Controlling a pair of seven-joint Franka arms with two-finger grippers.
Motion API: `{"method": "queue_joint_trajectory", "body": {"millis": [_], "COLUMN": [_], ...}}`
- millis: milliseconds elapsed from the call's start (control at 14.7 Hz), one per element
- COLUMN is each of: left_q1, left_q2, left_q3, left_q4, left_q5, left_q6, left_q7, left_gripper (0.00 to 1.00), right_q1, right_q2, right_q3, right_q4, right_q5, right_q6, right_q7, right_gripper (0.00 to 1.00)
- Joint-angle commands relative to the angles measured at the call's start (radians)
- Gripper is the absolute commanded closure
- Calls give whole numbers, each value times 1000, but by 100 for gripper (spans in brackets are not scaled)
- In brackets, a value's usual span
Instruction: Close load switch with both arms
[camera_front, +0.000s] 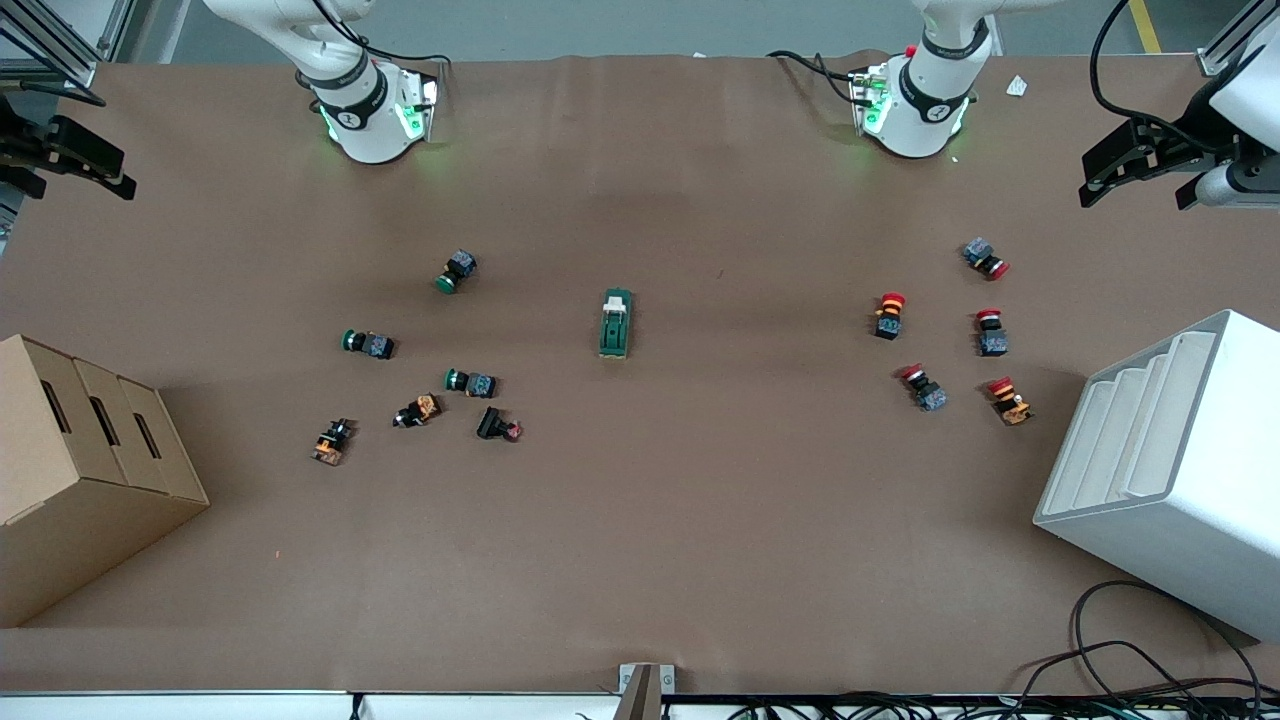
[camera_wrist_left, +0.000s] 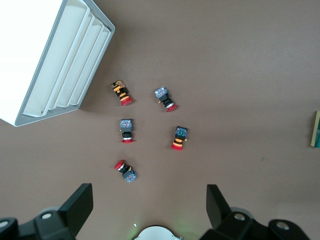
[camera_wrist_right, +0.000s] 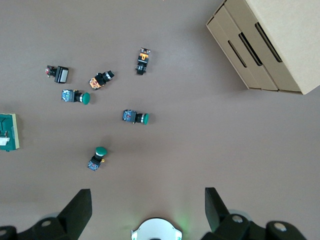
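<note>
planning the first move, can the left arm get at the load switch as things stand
Probably yes: the load switch lies alone mid-table, nothing touching it. The left hand is open, up at its own end; the red push-buttons sit apart.

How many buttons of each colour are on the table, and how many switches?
Green-capped push-buttons: 3
Red-capped push-buttons: 5
Other push-buttons, orange or black: 3
Load switch: 1
Total: 12
</note>
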Motion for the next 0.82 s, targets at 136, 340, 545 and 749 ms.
{"method": "queue_joint_trajectory", "body": {"millis": [136, 340, 545, 749], "left_q1": [7, 3, -41, -105], "left_q2": [-3, 31, 111, 158], "left_q3": [-4, -9, -32, -70], "left_q4": [15, 47, 73, 65], "left_q5": [29, 31, 22, 29], "left_q6": [-5, -5, 15, 87], "left_q7": [5, -3, -7, -24], "left_gripper": [0, 0, 0, 0], "right_q1": [3, 3, 0, -2], "right_q2": [3, 3, 10, 25], "right_q3": [1, 1, 1, 1], "right_q4": [9, 9, 16, 33], "right_q5": [-3, -3, -3, -9], "right_q6": [-3, -3, -1, -1], "right_q7": [19, 17, 19, 16], "right_gripper": [0, 0, 0, 0]}}
